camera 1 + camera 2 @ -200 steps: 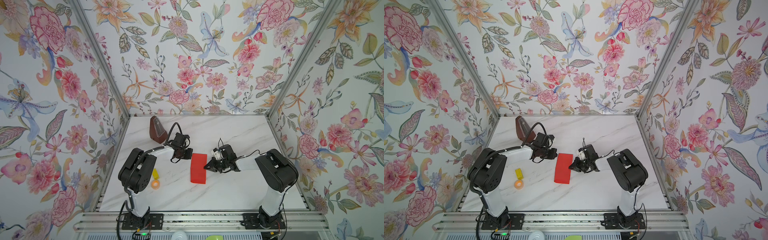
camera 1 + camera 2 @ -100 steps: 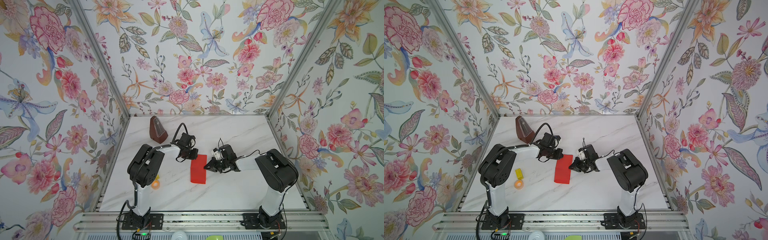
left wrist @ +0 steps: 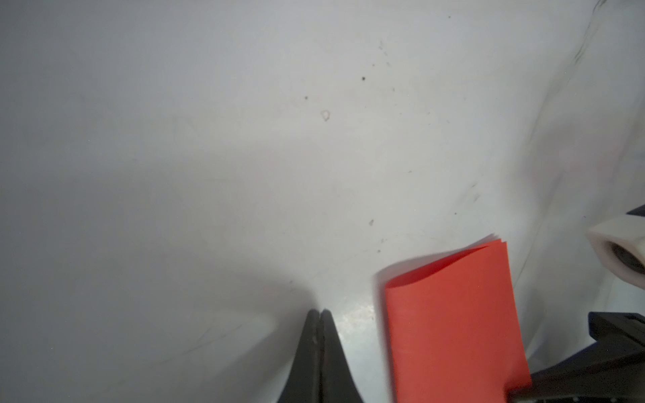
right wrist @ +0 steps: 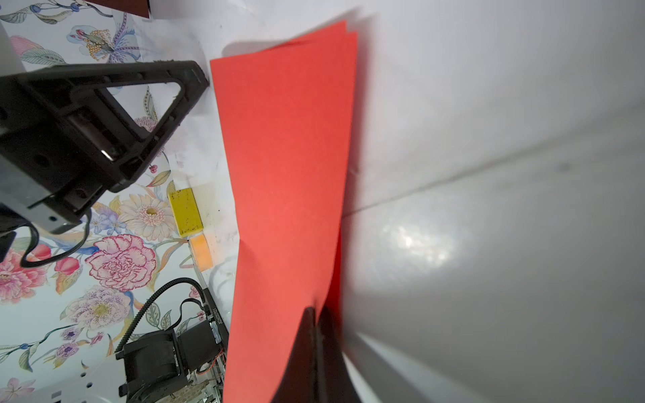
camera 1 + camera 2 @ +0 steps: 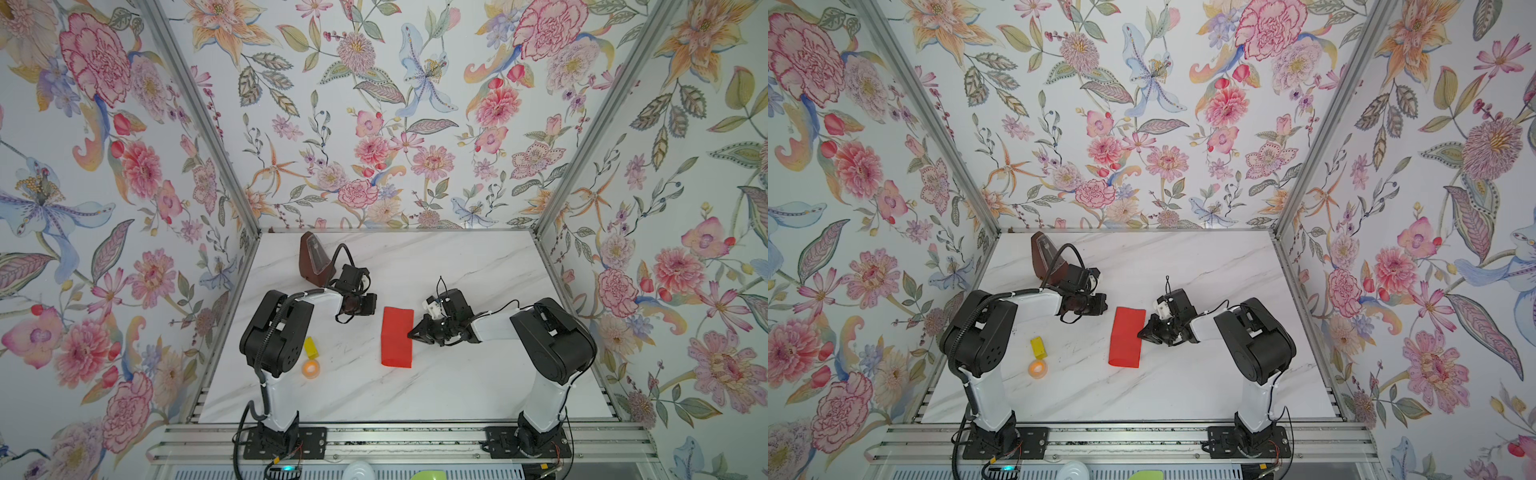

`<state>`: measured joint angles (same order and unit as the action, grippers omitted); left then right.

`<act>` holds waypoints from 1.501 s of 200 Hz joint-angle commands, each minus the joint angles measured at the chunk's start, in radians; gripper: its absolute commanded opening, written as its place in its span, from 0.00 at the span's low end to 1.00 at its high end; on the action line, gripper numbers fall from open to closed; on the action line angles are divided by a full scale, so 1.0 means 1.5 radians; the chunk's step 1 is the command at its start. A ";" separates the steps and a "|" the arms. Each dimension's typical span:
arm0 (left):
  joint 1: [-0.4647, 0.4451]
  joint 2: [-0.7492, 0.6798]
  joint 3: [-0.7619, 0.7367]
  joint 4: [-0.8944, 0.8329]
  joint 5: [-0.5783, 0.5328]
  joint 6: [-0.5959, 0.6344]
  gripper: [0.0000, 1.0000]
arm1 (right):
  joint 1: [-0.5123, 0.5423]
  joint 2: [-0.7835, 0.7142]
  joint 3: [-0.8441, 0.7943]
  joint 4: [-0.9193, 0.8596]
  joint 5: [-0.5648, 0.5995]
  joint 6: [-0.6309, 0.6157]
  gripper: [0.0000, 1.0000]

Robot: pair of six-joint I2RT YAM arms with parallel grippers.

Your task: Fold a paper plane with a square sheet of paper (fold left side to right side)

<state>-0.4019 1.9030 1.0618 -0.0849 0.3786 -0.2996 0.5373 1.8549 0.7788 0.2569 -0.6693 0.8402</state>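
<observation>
Tabletop (image 5: 457, 386), white and marbled, left to right: small yellow rectangular block (image 5: 310, 347) and orange tape roll (image 5: 309, 368); dark brown pyramid-shaped metronome (image 5: 314, 264) behind; left gripper (image 3: 320, 314), fingers pressed together and empty, just left of the bright red square sheet of paper (image 5: 397, 336). Folded into a blunt rectangle, it lies mid-table, long axis front to back, crease leftward. The right gripper (image 4: 316, 314) pinches its right edge with closed fingers.

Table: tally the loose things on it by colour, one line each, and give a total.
Red: 1, the folded sheet of paper
Brown: 1, the metronome
Yellow: 1, the block
Orange: 1, the small roll
Total: 4
</observation>
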 commanded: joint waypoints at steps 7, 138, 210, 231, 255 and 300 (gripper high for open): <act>0.001 -0.047 -0.043 -0.065 -0.008 0.017 0.00 | 0.004 0.018 -0.025 -0.088 0.054 -0.017 0.00; -0.167 -0.185 -0.150 -0.049 0.040 -0.059 0.00 | 0.004 0.023 -0.016 -0.093 0.052 -0.020 0.00; -0.165 -0.160 -0.179 -0.070 -0.003 -0.032 0.00 | 0.004 0.018 -0.020 -0.094 0.054 -0.020 0.00; -0.162 -0.172 -0.198 -0.092 -0.045 -0.036 0.00 | 0.004 0.018 -0.020 -0.096 0.054 -0.021 0.00; -0.148 -0.195 -0.232 -0.107 -0.069 -0.048 0.00 | 0.003 0.018 -0.019 -0.098 0.053 -0.022 0.00; -0.128 -0.259 -0.265 -0.111 -0.062 -0.055 0.00 | 0.004 0.015 -0.019 -0.100 0.052 -0.024 0.00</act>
<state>-0.6060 1.5505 0.6945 -0.1631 0.3401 -0.3683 0.5373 1.8549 0.7792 0.2546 -0.6697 0.8253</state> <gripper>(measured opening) 0.048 0.047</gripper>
